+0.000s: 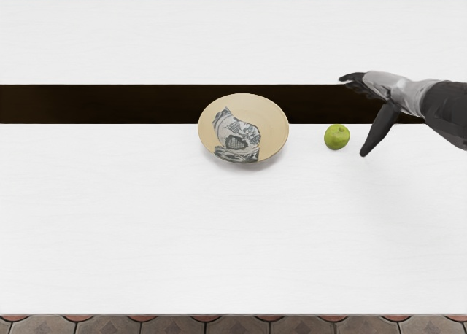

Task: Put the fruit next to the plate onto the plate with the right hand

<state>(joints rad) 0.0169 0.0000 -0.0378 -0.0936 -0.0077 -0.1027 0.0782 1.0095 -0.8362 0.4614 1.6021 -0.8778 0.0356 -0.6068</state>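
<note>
white, faintly grained board makes up the table, and on it we see a pale tan plate with a grey-blue painted figure across its middle. the plate carries only that painted pattern. the green fruit, round like a small apple, sits on the table just to the right of the plate, apart from its rim and not touching it. the right robot hand comes in from the right edge and hovers near the fruit, above and to its right in our view, and we see no contact. its fingers are spread wide and hold nothing: one dark digit points down toward the table beside the fruit, while the others reach left over the dark band that runs across behind the plate. the plate's far rim overlaps that band.
</note>
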